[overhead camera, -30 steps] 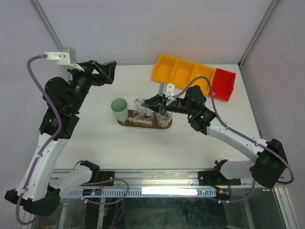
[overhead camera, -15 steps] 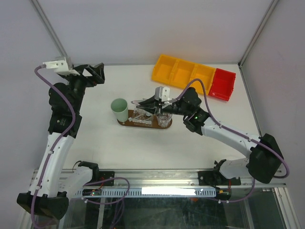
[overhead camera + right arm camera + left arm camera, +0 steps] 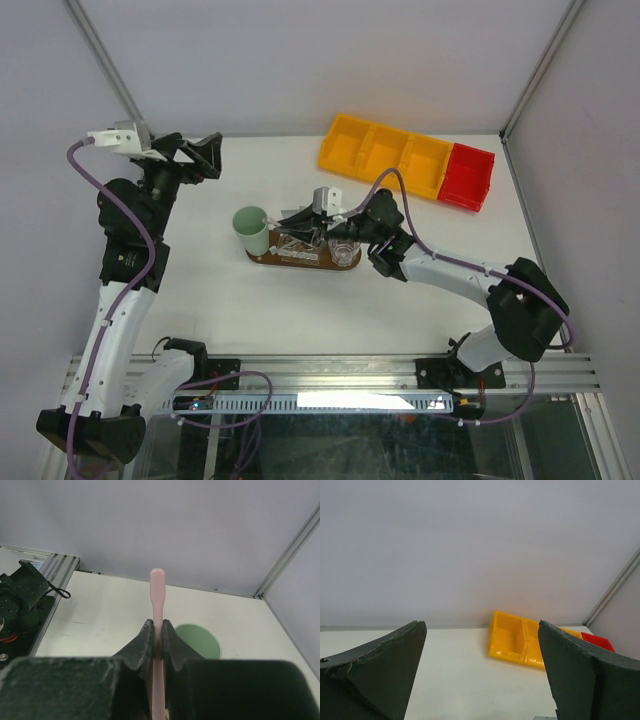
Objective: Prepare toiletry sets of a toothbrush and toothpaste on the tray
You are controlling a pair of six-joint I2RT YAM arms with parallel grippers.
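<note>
A slim pale toothbrush (image 3: 157, 592), pinched by right fingers (image 3: 144, 645), is brought further left over the dark oval tray (image 3: 300, 264); left fingers (image 3: 375, 672) are spread empty.

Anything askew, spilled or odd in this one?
Nothing stands out. The right gripper is shut on a toothbrush by the tray; the left gripper hangs open, well away. No spill or damage shows.

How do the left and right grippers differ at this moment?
The left gripper stands wide open and empty; the right gripper is shut on a toothbrush. The left gripper sits at the far-left of the table, away from the tray; the right gripper is over the tray. Both have dark fingers.
</note>
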